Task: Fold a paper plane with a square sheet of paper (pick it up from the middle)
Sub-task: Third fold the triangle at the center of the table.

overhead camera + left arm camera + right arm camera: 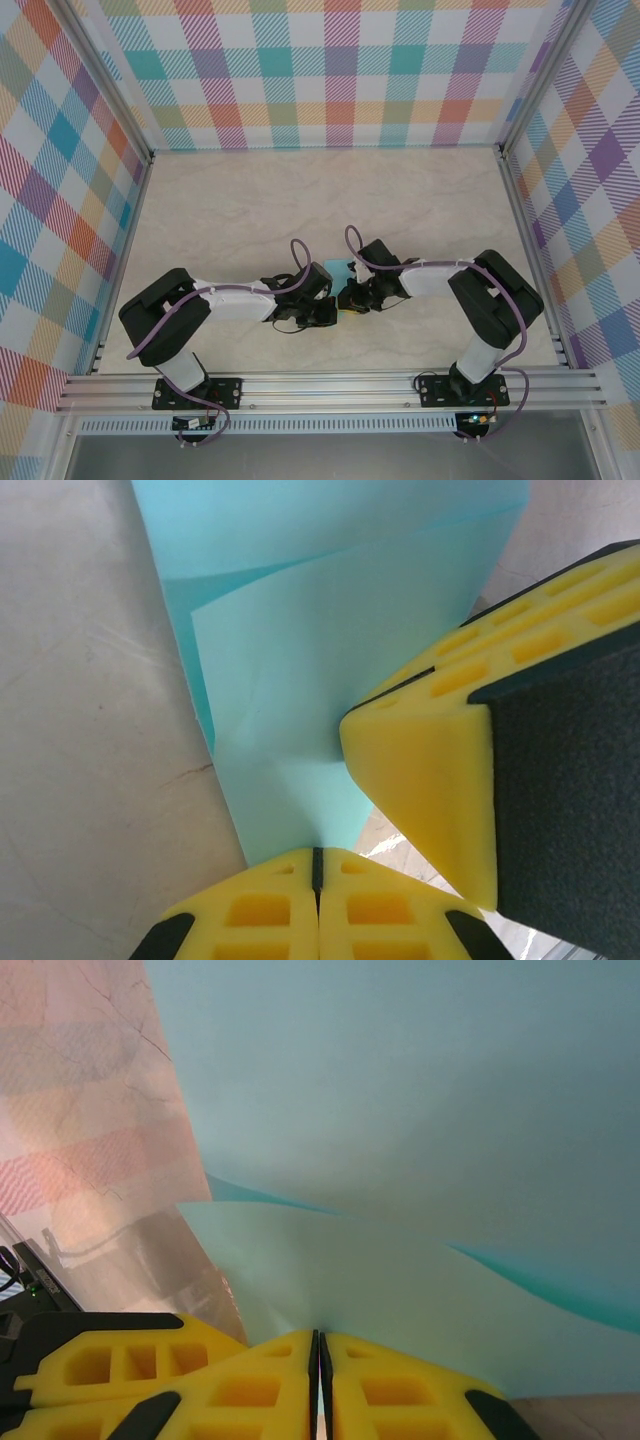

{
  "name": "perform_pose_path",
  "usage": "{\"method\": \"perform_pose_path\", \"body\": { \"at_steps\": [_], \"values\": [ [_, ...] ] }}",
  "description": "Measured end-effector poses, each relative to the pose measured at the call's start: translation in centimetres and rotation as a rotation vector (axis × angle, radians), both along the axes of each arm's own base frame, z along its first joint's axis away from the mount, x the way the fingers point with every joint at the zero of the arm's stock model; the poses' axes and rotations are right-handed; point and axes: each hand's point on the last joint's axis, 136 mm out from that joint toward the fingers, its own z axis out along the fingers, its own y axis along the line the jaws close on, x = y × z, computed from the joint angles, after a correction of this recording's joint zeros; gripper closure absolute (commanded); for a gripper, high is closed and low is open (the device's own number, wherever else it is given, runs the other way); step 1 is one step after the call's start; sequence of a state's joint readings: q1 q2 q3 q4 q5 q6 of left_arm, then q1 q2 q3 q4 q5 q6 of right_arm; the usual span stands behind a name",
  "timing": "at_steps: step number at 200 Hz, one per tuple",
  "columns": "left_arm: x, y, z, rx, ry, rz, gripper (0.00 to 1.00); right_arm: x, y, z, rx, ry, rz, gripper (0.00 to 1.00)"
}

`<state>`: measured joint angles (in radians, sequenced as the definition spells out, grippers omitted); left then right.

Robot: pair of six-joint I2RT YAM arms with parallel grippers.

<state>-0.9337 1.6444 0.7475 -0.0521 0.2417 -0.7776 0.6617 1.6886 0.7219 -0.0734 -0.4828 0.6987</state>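
The left gripper [317, 868] pinches the square sheet of paper [300, 680] with jaws pressed together, the right gripper is slightly open at the paper, and the sheet looks folded over.

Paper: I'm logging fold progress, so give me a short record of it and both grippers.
paper: light teal, creased, layers overlapping, between the two grippers
left gripper: shut, pinching the paper's edge
right gripper: slightly open, at the paper
table: pale marbled surface beneath
fold stage: partly folded, no dart shape yet
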Motion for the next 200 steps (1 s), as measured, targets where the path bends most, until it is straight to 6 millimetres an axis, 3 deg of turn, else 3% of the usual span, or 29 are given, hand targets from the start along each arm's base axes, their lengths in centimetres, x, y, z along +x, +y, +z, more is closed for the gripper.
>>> {"method": "perform_pose_path", "body": {
  "at_steps": [200],
  "values": [
    [0.7, -0.3, 0.0, -0.018, -0.037, 0.011, 0.95, 1.7, -1.2, 0.4, 0.083, 0.052, -0.029, 0.83]
  ]
}}
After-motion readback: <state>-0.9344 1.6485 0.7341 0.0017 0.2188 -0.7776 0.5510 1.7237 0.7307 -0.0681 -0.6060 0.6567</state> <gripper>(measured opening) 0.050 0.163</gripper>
